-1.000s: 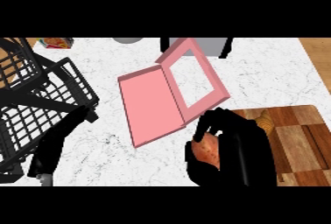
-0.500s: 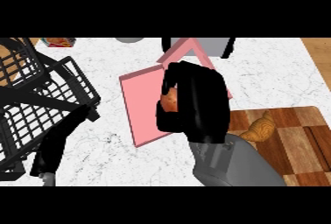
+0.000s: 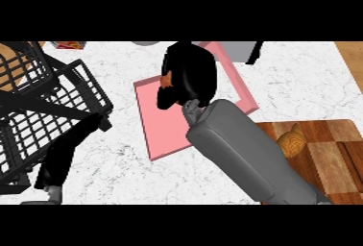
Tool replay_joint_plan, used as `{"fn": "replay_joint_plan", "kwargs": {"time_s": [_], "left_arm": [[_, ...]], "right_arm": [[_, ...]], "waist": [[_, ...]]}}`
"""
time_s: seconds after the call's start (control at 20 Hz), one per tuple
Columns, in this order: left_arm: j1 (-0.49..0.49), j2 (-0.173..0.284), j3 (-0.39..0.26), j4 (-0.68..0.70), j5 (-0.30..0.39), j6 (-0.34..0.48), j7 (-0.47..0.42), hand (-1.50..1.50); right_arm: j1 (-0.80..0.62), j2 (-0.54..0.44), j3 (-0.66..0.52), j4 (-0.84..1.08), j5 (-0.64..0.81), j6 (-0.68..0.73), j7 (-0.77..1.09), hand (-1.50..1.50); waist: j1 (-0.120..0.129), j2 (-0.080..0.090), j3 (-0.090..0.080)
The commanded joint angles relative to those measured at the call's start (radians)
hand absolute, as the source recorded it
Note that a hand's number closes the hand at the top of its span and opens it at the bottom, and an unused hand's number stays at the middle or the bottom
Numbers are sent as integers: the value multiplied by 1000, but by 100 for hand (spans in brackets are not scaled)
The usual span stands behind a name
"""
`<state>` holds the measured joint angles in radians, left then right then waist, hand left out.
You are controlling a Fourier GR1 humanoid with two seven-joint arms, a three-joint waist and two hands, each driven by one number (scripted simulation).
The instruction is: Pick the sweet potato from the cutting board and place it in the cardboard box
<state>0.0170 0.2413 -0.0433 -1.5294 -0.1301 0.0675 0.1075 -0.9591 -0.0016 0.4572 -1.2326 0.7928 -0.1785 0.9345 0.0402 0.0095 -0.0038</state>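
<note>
Right hand (image 3: 190, 77): fingers curled round the sweet potato (image 3: 167, 80), only an orange sliver showing at the hand's left edge.
Box (image 3: 166, 129): pink, lying open directly under the hand.
Cutting board (image 3: 333, 153): wooden, nearer than the hand, right of the grey forearm.
Left hand (image 3: 69, 153): low at the left beside a black wire basket (image 3: 42, 96); finger position unclear.

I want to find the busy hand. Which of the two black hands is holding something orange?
The right hand, over the pink box, curls round an orange thing. The left hand by the black wire basket shows nothing in it.
</note>
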Motion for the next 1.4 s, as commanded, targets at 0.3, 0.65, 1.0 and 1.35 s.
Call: {"fn": "replay_joint_plan", "kwargs": {"time_s": [0.3,0.65,1.0,1.35], "left_arm": [[-73,8,34,25,-8,1,-42,0],[-141,-11,26,27,-15,0,26,0],[-62,-11,39,-5,-15,14,-5,0],[-14,15,69,-16,13,-18,-29,0]], "right_arm": [[-108,2,27,415,-241,-251,-86,-150],[-116,2,67,563,-369,-435,-275,-150],[-108,2,-58,479,-435,-736,-377,-150],[6,-28,-221,328,-540,-816,-570,-150]], "waist": [[20,7,3],[31,13,4],[7,3,5],[-34,-7,5]]}}
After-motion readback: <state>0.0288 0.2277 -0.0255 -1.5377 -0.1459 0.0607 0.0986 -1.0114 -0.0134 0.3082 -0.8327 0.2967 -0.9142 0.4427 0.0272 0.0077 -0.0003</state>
